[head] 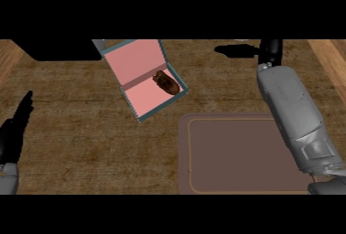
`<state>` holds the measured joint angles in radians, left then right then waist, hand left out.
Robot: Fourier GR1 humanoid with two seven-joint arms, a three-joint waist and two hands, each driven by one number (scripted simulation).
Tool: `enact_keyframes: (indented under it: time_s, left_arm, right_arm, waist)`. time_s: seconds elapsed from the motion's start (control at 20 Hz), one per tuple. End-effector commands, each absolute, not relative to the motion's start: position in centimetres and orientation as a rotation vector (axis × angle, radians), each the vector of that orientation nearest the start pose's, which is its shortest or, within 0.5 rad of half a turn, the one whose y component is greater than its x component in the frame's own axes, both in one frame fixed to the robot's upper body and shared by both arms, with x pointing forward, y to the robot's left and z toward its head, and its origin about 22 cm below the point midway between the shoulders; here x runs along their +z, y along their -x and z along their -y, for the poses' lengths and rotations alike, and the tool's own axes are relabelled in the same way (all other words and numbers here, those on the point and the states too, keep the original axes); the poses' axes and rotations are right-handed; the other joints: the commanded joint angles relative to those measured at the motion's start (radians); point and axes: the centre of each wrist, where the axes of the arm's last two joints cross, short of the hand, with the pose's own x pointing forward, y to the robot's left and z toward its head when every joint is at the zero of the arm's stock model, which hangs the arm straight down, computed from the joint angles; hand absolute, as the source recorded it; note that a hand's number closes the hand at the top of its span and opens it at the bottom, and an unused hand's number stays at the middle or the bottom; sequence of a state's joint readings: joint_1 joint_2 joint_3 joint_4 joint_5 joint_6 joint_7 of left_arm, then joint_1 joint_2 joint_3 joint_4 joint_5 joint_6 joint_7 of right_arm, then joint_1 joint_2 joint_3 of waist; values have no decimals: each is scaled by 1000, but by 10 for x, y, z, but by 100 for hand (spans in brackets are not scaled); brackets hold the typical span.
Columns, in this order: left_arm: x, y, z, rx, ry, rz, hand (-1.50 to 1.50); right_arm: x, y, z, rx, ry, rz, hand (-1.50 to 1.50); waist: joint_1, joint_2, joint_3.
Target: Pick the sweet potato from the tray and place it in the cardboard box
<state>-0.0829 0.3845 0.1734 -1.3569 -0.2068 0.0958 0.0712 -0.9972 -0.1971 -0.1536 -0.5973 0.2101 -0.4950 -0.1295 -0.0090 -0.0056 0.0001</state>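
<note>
Lumpy brown potato (167, 82) in pink-lined box (138, 58), table's far edge. My R hand (270, 49) w/ fingers unclear; L hand (16, 122) flat, fingers straight.

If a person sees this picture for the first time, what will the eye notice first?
First, the pink-lined cardboard box at upper centre, with the brown sweet potato lying inside it. Next, the brown tray at lower right, crossed by the right grey forearm. The left robot hand rests open at the left edge.
</note>
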Motion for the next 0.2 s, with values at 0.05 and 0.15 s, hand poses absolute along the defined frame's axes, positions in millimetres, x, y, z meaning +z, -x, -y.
enact_keyframes:
  time_s: [0.05,0.15]
  left_arm:
    - [20,-263,-368,-197,-655,1331,0]
    - [17,-258,-360,-178,-668,1375,0]
  right_arm:
    - [109,-428,231,127,589,1709,-150]
    - [101,-417,270,182,579,1694,-150]
  waist:
    - [-9,-1,-1]
    - [-9,-1,0]
